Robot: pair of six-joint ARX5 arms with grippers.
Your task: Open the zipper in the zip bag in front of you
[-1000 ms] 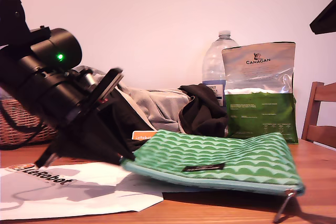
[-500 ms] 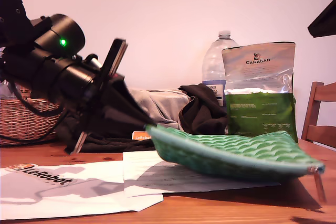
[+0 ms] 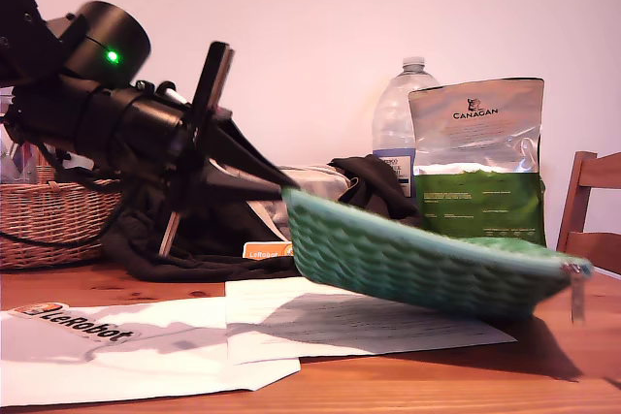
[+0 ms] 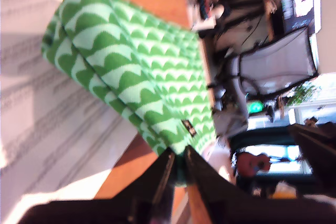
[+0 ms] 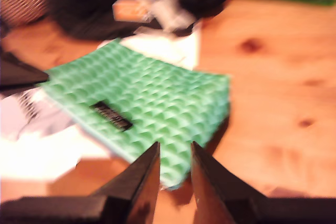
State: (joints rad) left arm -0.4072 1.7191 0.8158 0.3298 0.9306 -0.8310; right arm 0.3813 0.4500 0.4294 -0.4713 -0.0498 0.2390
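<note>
My first gripper (image 4: 177,162) is pinching one corner of the zip bag (image 3: 417,259), tilting it off the table (image 3: 543,375). My second gripper (image 5: 173,156) is hovering above the bag's far corner, fingers narrowly parted, gripping nothing.

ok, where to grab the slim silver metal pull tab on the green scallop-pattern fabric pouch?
Pinch the pull tab at its free lower end, across its flat faces, probably coming from the exterior view's right. It hangs clear off the low corner of the pouch; my first gripper holds the opposite corner raised.
</note>
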